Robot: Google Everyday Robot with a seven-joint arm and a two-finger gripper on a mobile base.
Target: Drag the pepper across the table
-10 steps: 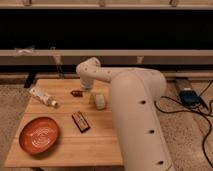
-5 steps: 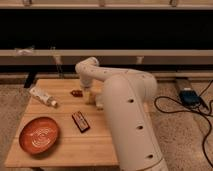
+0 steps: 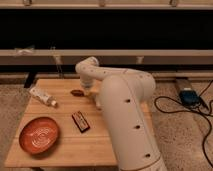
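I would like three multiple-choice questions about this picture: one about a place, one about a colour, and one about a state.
1. Where is the gripper?
A. beside the pepper, at the far side of the table
B. at the near edge of the table
C. over the floor

2. What colour is the bowl?
A. blue
B. orange-red
C. white

3. How is the white tube placed?
A. standing upright
B. lying flat
C. inside the bowl

Answers:
1 A, the arm ends right next to the pepper.
2 B, its inside shows orange-red.
3 B, it lies lengthwise on the tabletop.
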